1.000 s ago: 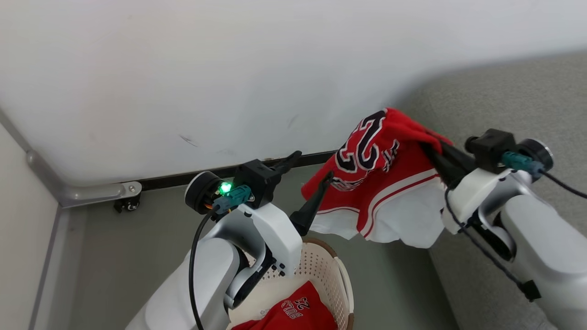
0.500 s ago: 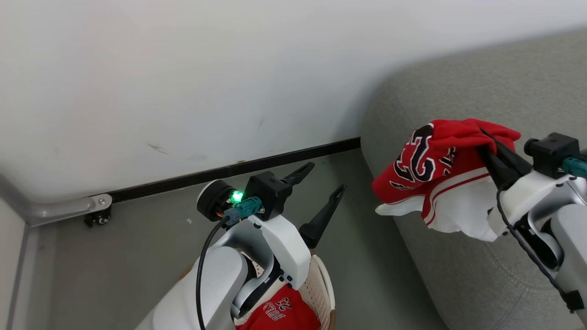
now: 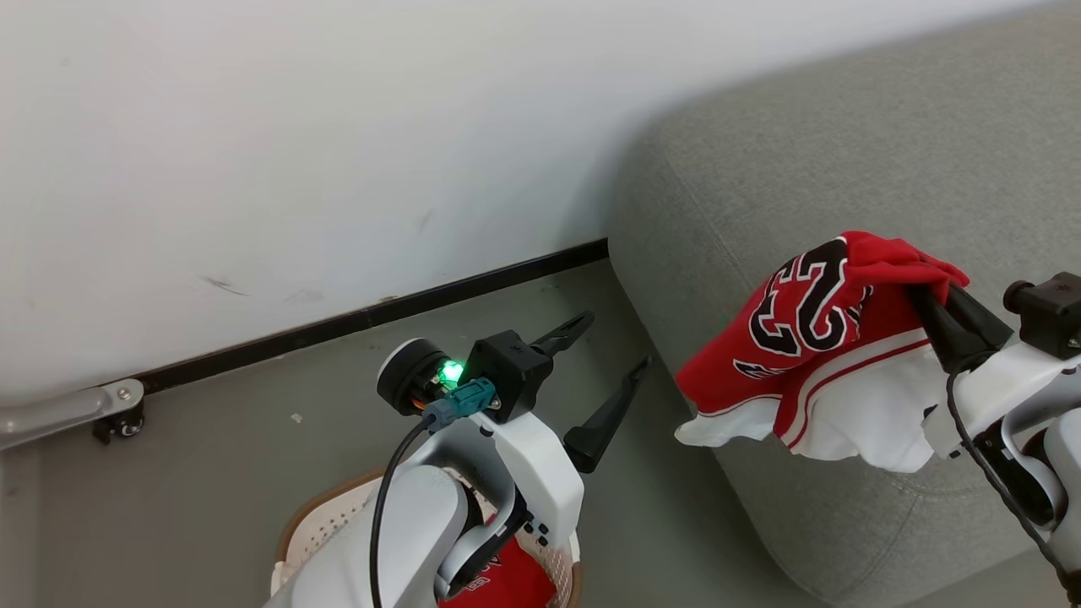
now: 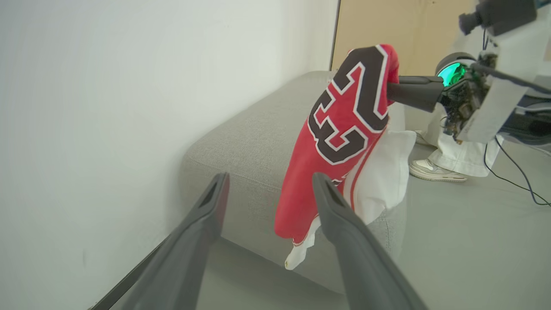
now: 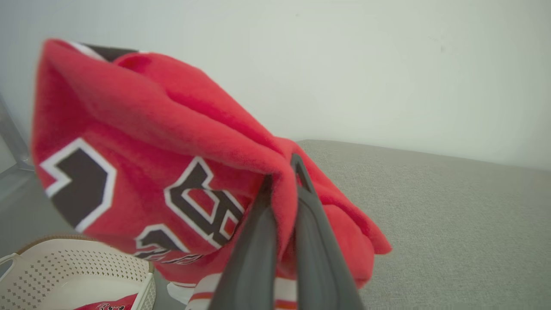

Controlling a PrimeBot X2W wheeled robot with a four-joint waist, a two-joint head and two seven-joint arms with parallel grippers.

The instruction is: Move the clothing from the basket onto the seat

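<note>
Pinching a red garment (image 3: 811, 338) in the right tool (image 5: 282, 171), dark fingers shut tight on a bunched fold at its top edge. Dangles it in the air at the end of the grey sofa (image 3: 802, 169) nearest the basket (image 3: 325, 519), black-and-white "23" turned toward the left tool, white lining and red-and-white striped trim drooping lowest. Cannot tell whether the hem brushes the upholstery or hangs just clear of the rounded corner. Holds the left tool (image 3: 617, 339) spread wide and empty, fingers aimed toward the sofa's end, near the cloth but apart from it. Reaches out from above the basket, cream with perforated sides and a brown rim, set on the grey floor (image 3: 211, 439) near the sofa's corner and half hidden under the pale left forearm (image 3: 405, 540). Leaves a second garment (image 3: 507, 584), red with white lettering, lying inside the basket. Shines a small green light (image 3: 452, 370) on the left wrist. Shows, from the left wrist, a shoe (image 4: 434, 170) and a pale trouser leg of a person standing on the floor past the sofa, beyond the right arm.
</note>
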